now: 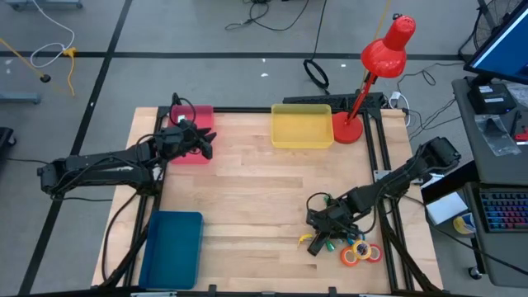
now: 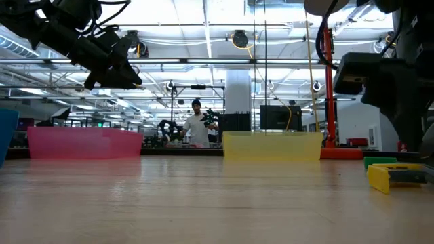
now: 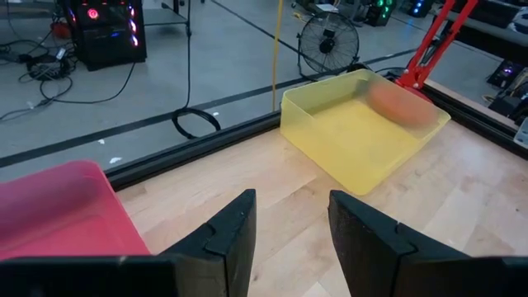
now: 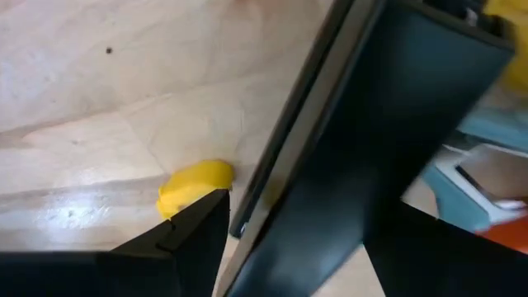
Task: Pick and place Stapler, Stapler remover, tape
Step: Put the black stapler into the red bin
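Note:
My right gripper [image 1: 323, 221] sits low over the table's near right part, closing on a black stapler [image 4: 363, 124] with a metal strip along it. Beside it, a yellow stapler remover [image 1: 316, 244] [image 2: 390, 176] [image 4: 194, 186] and a green one [image 2: 380, 161] lie on the wood. Orange, red and yellow tape rolls [image 1: 360, 253] lie flat just to the right of them. My left gripper [image 1: 200, 139] [image 3: 289, 231] is open, raised at the pink tray's [image 1: 191, 136] right edge, and points toward the yellow tray [image 3: 363, 132]. My right gripper has the stapler's long black body [image 4: 330, 190] between its two fingers [image 4: 194, 231], with the body running slantwise across the gap. The fingers have not yet shut on it. Which part of its length they are at cannot be made out, nor can I tell whether it is clear of the table.
A yellow tray [image 1: 301, 125] stands at the far edge, with a red desk lamp [image 1: 371, 74] on its right. A blue tray [image 1: 173, 247] is at the near left corner. Bare wood lies between the trays. A person stands far off in the room [image 2: 198, 129].

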### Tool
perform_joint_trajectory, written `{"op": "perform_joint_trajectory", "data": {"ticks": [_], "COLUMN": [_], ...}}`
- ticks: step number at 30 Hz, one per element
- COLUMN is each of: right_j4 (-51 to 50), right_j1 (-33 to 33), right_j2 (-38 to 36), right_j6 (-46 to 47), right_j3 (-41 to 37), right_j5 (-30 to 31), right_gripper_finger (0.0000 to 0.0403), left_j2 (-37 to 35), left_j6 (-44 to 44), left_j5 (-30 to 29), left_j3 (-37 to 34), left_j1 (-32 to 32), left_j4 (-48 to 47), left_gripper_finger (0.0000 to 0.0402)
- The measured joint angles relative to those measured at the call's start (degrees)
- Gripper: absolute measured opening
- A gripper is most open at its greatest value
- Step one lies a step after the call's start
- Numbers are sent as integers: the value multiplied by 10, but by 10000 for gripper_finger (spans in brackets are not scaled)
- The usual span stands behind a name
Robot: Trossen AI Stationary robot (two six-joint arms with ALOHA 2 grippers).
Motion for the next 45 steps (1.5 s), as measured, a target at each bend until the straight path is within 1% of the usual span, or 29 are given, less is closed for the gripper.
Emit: {"op": "perform_joint_trajectory", "data": {"ticks": [2, 5, 9, 16, 19, 21, 23, 26, 30, 33, 39, 43, 45], "right_j4": [1, 1, 1, 0, 0, -1, 2, 1, 3, 6, 54, 94, 94], "right_j1": [0, 0, 0, 1, 0, 0, 0, 0, -12, -37, -106, -156, -179], "right_j2": [6, 6, 1, -6, -21, -40, -65, -103, -143, -154, -147, -147, -147], "right_j6": [-5, -13, -23, -49, -64, -71, -83, -104, -177, -257, -449, -578, -630], "right_j3": [0, 0, 0, 0, -1, -1, -1, -1, 0, 0, 0, 0, 3], "right_j5": [0, 5, 40, 46, 59, 81, 103, 143, 179, 182, 177, 177, 177], "right_gripper_finger": [229, 191, 134, 131, 131, 131, 131, 131, 131, 131, 131, 131, 131], "left_j2": [0, 0, 0, 0, 0, 0, 0, 0, 0, 0, 0, 1, 5], "left_j6": [0, 0, 0, -1, -2, -9, -15, -18, 0, 19, 29, 26, 26], "left_j5": [0, 0, 0, 0, 0, 0, 14, 63, 134, 163, 169, 161, 150], "left_j3": [0, 0, 0, 0, 0, 0, 0, 0, 0, 0, 0, 6, 18], "left_j1": [0, 0, 0, 0, 0, 0, 0, 0, -2, -14, -61, -95, -110], "left_j4": [0, 0, 3, 10, 10, 12, 21, 47, 95, 137, 191, 188, 189], "left_gripper_finger": [152, 152, 152, 152, 152, 152, 152, 152, 152, 152, 152, 152, 152]}}
